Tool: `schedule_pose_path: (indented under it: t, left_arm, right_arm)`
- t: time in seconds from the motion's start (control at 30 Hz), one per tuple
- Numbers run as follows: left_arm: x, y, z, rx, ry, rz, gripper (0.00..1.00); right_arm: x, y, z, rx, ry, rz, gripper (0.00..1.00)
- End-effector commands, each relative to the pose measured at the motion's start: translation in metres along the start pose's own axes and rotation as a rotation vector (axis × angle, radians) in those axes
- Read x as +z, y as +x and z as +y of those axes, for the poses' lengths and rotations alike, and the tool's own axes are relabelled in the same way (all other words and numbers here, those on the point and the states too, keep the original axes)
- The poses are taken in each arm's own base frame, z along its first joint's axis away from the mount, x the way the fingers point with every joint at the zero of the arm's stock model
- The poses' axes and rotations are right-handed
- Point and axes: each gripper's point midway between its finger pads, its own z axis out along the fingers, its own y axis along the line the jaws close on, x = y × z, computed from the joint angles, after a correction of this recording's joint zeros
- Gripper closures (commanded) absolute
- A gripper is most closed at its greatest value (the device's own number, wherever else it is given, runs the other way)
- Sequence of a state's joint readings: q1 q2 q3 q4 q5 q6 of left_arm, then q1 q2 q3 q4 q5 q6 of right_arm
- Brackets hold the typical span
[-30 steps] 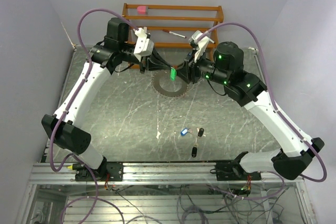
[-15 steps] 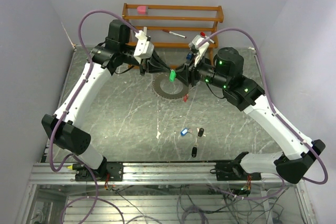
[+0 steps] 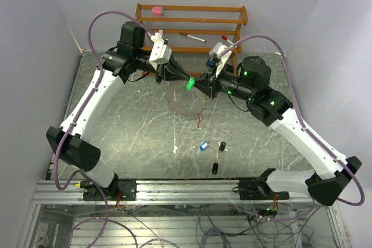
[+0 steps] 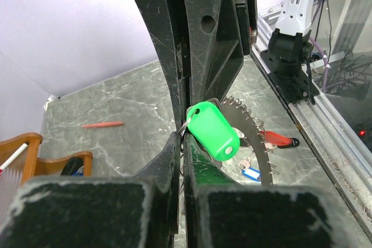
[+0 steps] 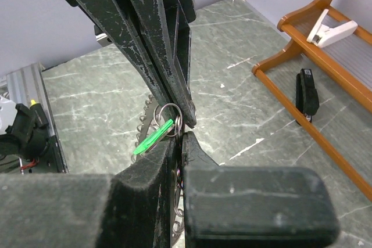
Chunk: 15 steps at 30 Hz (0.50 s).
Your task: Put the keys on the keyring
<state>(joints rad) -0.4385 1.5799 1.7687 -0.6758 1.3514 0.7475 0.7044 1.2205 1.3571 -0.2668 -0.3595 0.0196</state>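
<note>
The keyring (image 3: 181, 106), a big toothed silvery ring with a red tag (image 3: 199, 121), hangs tilted just under the two grippers at mid-table. My left gripper (image 3: 186, 79) is shut on the small wire loop of the green key (image 3: 189, 84); the green head (image 4: 213, 131) sticks out beside its tips (image 4: 185, 136). My right gripper (image 3: 201, 85) meets it tip to tip and is shut (image 5: 181, 135) on wire that looks like the keyring's rim (image 5: 144, 121). A blue key (image 3: 204, 146) and two black keys (image 3: 221, 146) (image 3: 215, 168) lie nearer the front.
A wooden rack (image 3: 192, 20) stands against the back wall with a pink object (image 3: 157, 10) and a red-capped marker (image 3: 192, 38). A red marker (image 4: 102, 124) lies on the table. A white scrap (image 3: 175, 149) lies left of the blue key.
My right gripper has closed against the left gripper's tips. The keyring has tipped and its red tag now dangles lower. The left gripper has stayed shut on the green key.
</note>
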Motion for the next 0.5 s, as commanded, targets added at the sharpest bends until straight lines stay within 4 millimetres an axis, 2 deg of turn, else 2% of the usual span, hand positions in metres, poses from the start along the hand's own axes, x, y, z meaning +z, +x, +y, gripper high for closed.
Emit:
schedule_pose_path:
  t: [0.0, 0.17, 0.33, 0.47]
  left_arm:
    - [0.006, -0.023, -0.008, 0.018, 0.018, -0.031, 0.93]
    - [0.004, -0.008, 0.005, -0.036, -0.065, 0.025, 0.81]
    - [-0.008, 0.008, 0.009, -0.081, -0.133, 0.082, 0.69]
    - [-0.028, 0.019, 0.026, -0.107, -0.28, 0.166, 0.67]
  right_arm:
    - [-0.003, -0.017, -0.007, -0.021, 0.042, -0.066, 1.0]
    - [-0.009, -0.008, -0.011, -0.022, 0.077, -0.023, 1.0]
    - [-0.022, 0.016, -0.029, -0.023, 0.197, 0.067, 1.0]
    - [-0.031, 0.034, -0.041, -0.028, 0.268, 0.14, 1.0]
